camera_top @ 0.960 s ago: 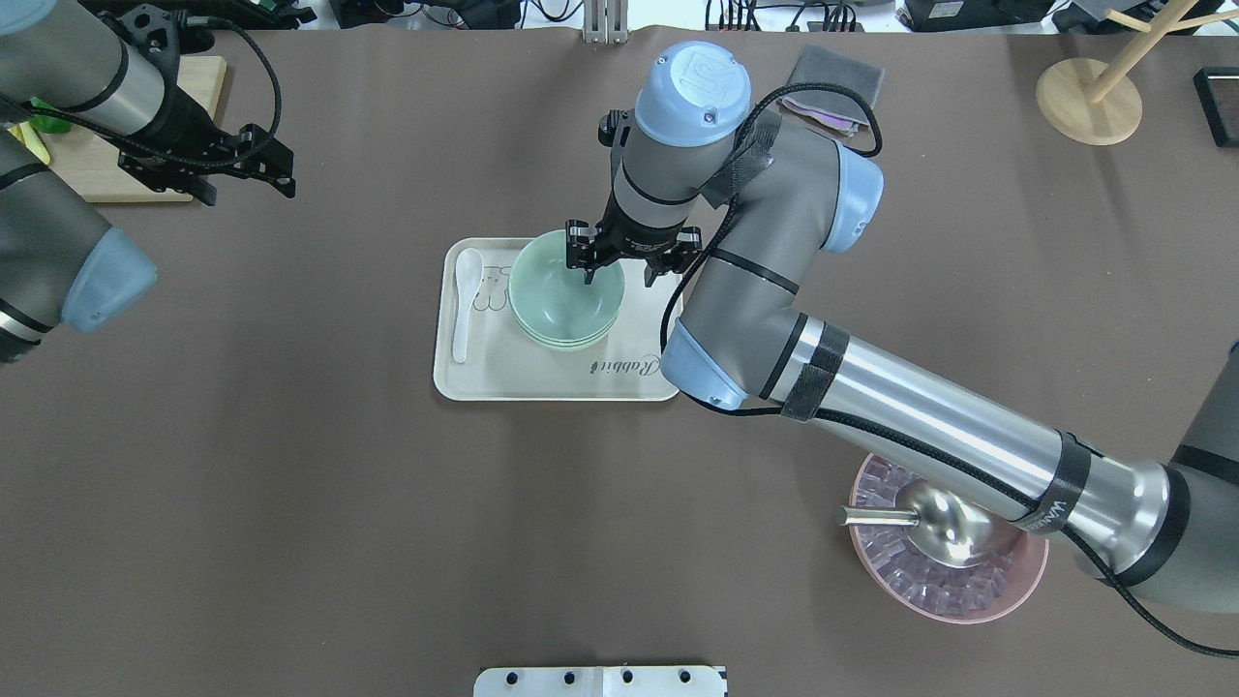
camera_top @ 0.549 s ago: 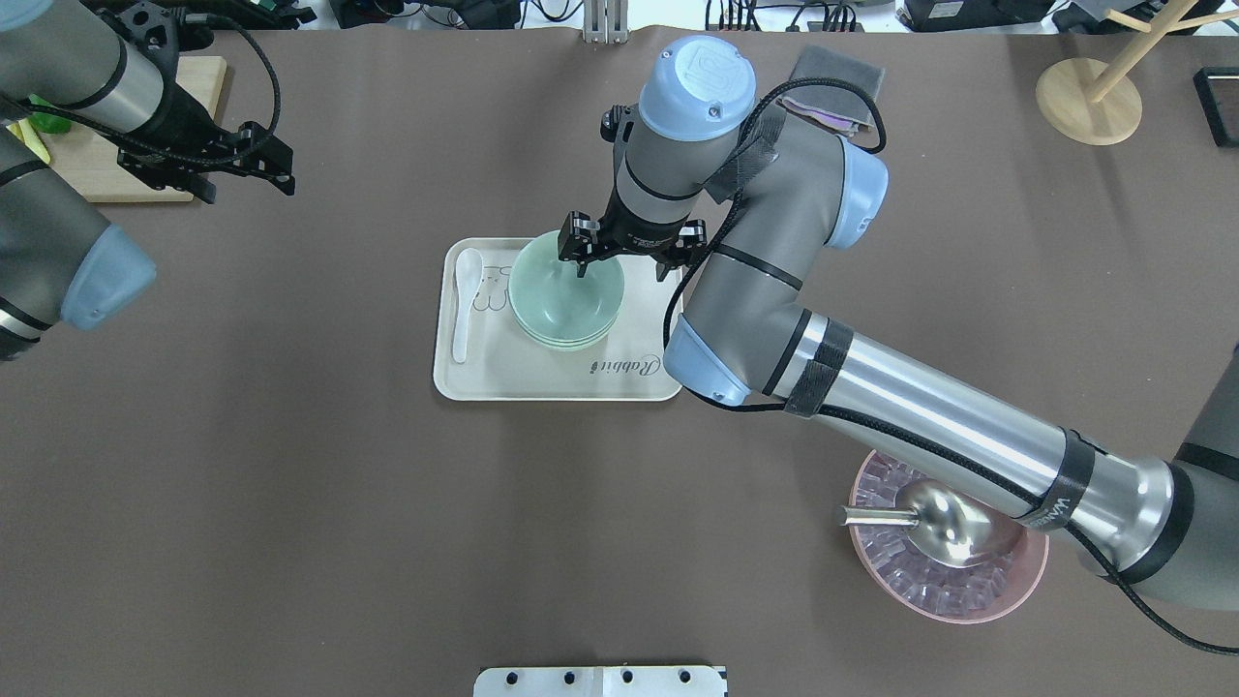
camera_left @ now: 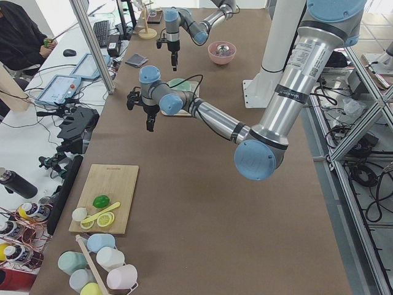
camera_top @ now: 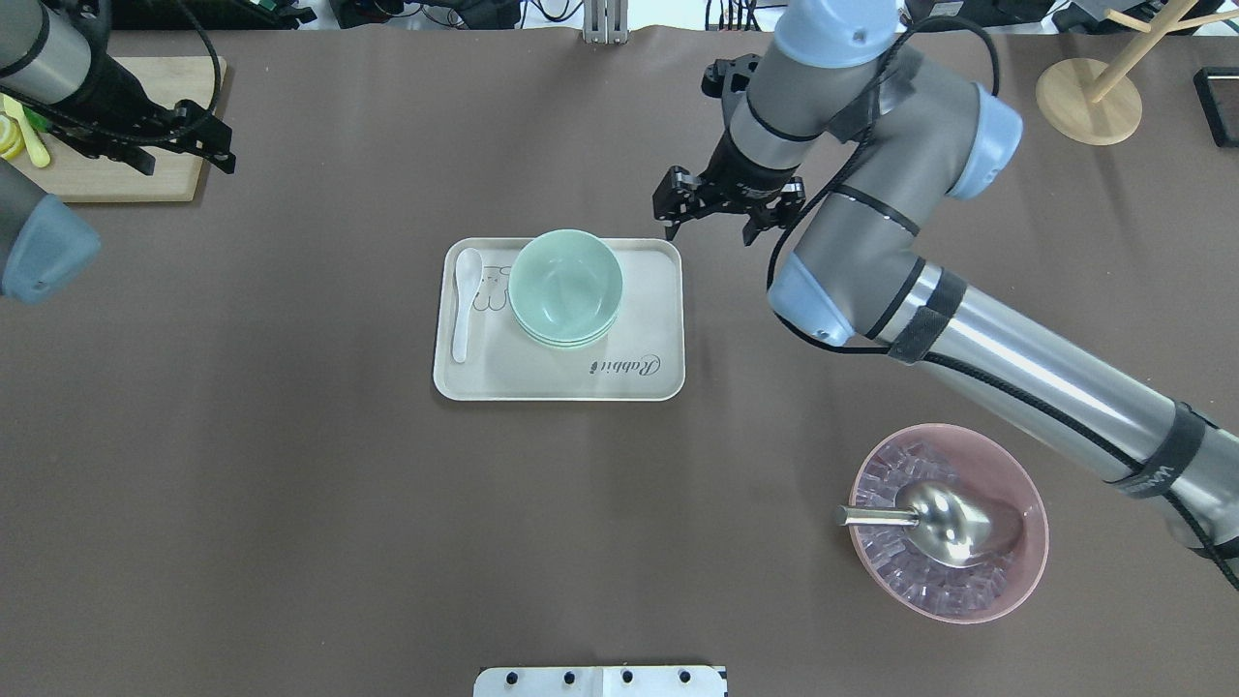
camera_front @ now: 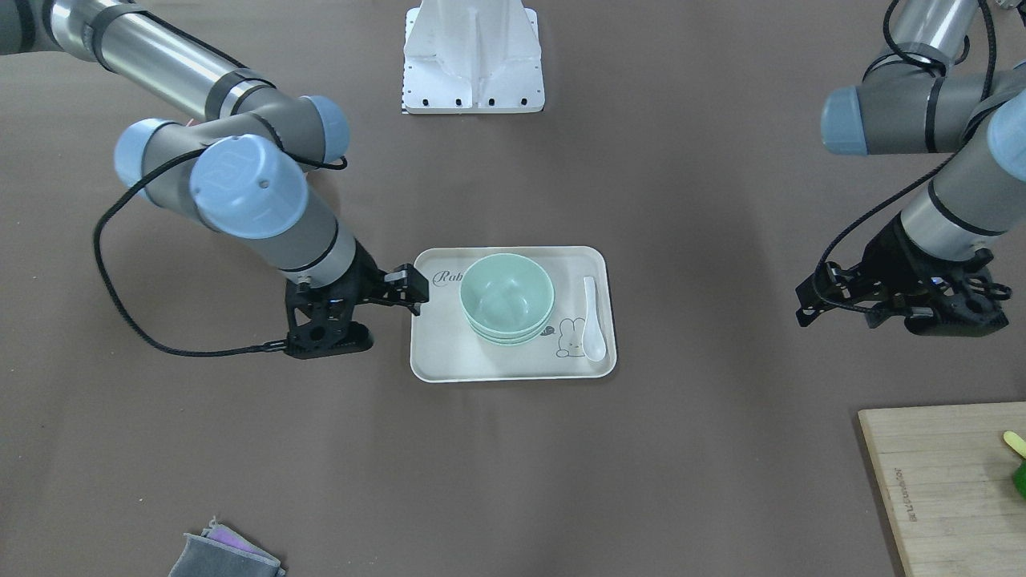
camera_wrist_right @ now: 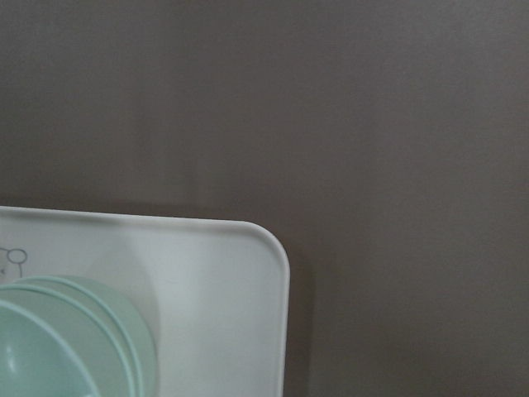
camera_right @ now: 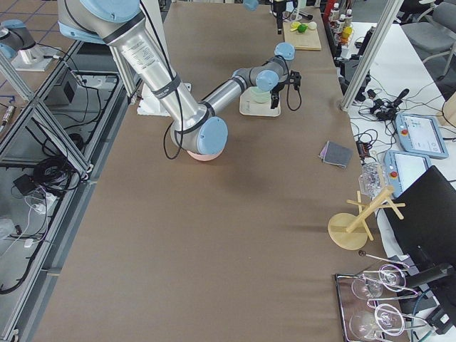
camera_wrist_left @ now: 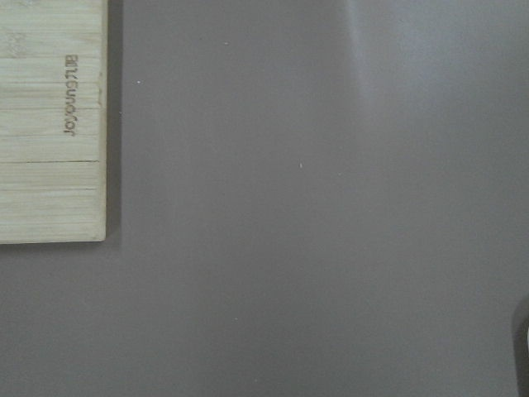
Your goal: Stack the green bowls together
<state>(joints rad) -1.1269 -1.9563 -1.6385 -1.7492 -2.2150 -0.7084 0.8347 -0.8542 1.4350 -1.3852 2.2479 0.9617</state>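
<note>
Three pale green bowls (camera_top: 565, 287) sit nested in one stack on the cream tray (camera_top: 542, 382). The stack also shows in the front-facing view (camera_front: 506, 308) and at the lower left of the right wrist view (camera_wrist_right: 66, 347). My right gripper (camera_top: 711, 227) is open and empty. It hovers beyond the tray's far right corner, clear of the bowls. My left gripper (camera_top: 184, 155) is open and empty at the far left, beside the wooden cutting board (camera_top: 116, 174).
A white spoon (camera_top: 463, 300) lies on the tray's left side. A pink bowl (camera_top: 1036, 552) with ice and a metal scoop stands at the near right. A wooden stand (camera_top: 1089, 97) is at the back right, a grey cloth (camera_front: 228, 557) on the far side.
My right gripper has pulled out of the top bowl and moved up and to the right, off the tray. My left gripper has drawn back toward the cutting board.
</note>
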